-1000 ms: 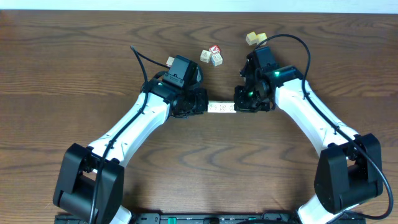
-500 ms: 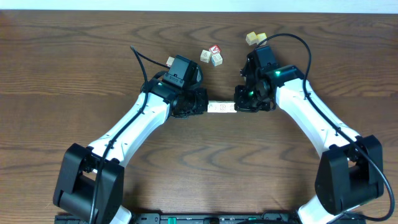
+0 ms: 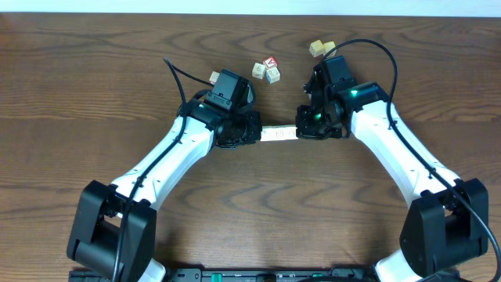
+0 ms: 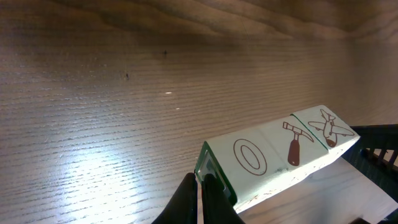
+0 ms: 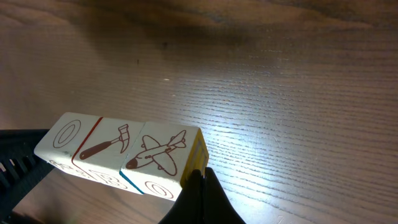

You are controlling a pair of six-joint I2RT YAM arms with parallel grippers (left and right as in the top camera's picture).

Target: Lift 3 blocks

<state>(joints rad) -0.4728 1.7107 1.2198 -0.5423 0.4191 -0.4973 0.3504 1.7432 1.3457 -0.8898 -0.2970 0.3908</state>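
Three whitish blocks (image 3: 279,134) form one row, pinched end to end between my two grippers. In the left wrist view the row (image 4: 280,149) shows an O, a hammer and a plane on top. The left gripper (image 4: 200,182) is shut, its tips pressed against the green-edged end face. In the right wrist view the row (image 5: 118,149) has my shut right gripper (image 5: 200,177) pressed against its yellow end face. Overhead, the left gripper (image 3: 256,134) and right gripper (image 3: 300,132) face each other across the row. The row hangs well above the wood.
A cluster of cubes with a red-topped one (image 3: 268,69) lies beyond the grippers. A pale yellow pair of cubes (image 3: 322,48) sits at the back right, close to the right arm's cable. A small tan piece (image 3: 213,77) lies beside the left wrist.
The right arm and its end of the row of blocks have shifted slightly upward. Both grippers stay shut against the row's ends.
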